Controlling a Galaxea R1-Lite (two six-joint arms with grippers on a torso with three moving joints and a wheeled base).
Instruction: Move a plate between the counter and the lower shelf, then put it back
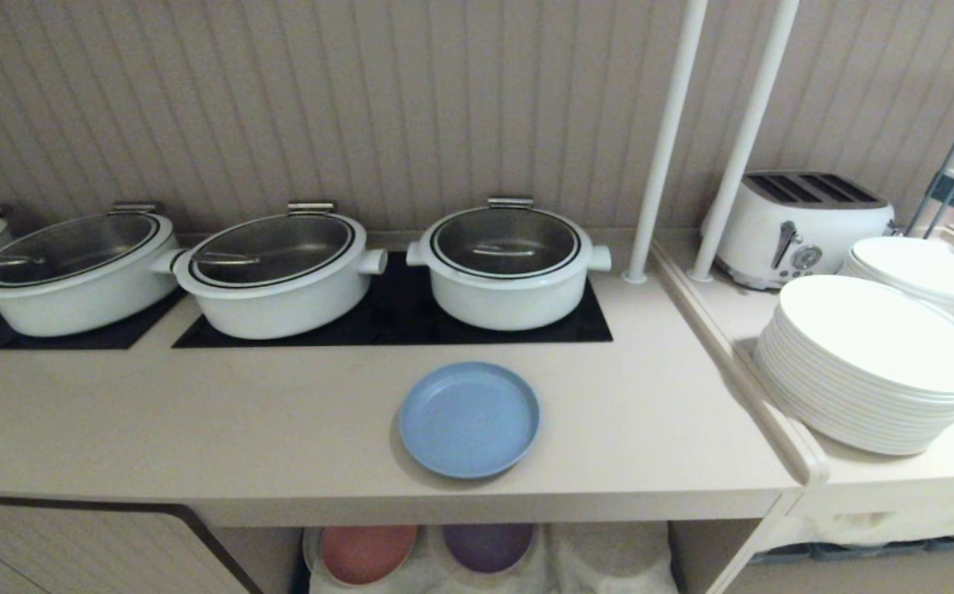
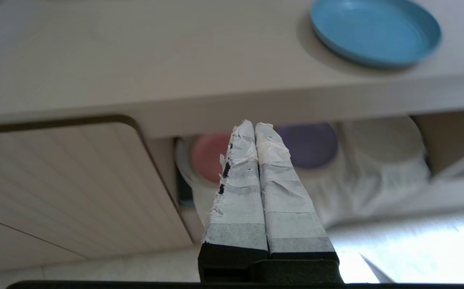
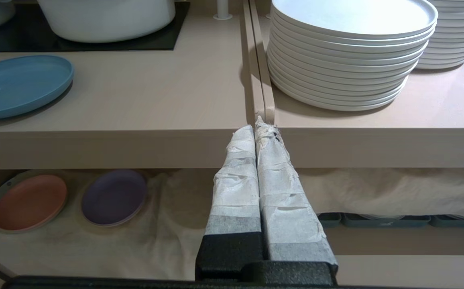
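**Working Out a Clean Pickup**

Found the plate (image 1: 469,419) lying flat on the counter (image 1: 196,412), at six o'clock from the rightmost pot (image 1: 508,268), near the front edge and touched by nothing. Could not tell from this whether the trip down lay ahead or the return was already made, so judged it as a pickup.

Saw three places in the lower shelf (image 1: 609,561):
- a pink plate (image 1: 366,551) at seven o'clock from the blue one
- a purple plate (image 1: 487,544) at six o'clock
- a bare cloth-covered bump (image 1: 601,553) at five o'clock, probably the free spot

Would have done best to open wide first and come in level from six o'clock over the front edge. Would then have pinched the low rim at its nearest point, one finger above and one below. Needed to lift before drawing back, so as not to drag the plate off the edge. Needed to hold it level while passing under the thick counter front. Needed also to keep well clear of the stack of white dinner plates (image 1: 873,363) at three o'clock.

Saw the left gripper (image 2: 255,125) pressed fully together, taped fingers touching along their length and holding nothing. Placed it below counter height, out before the open lower shelf, roughly eight o'clock from the plate and well apart from it.

Saw the right gripper (image 3: 255,124) closed the same way, empty and parked. Placed it before the seam where the counter meets the adjoining top (image 3: 376,116), roughly four o'clock from the plate.
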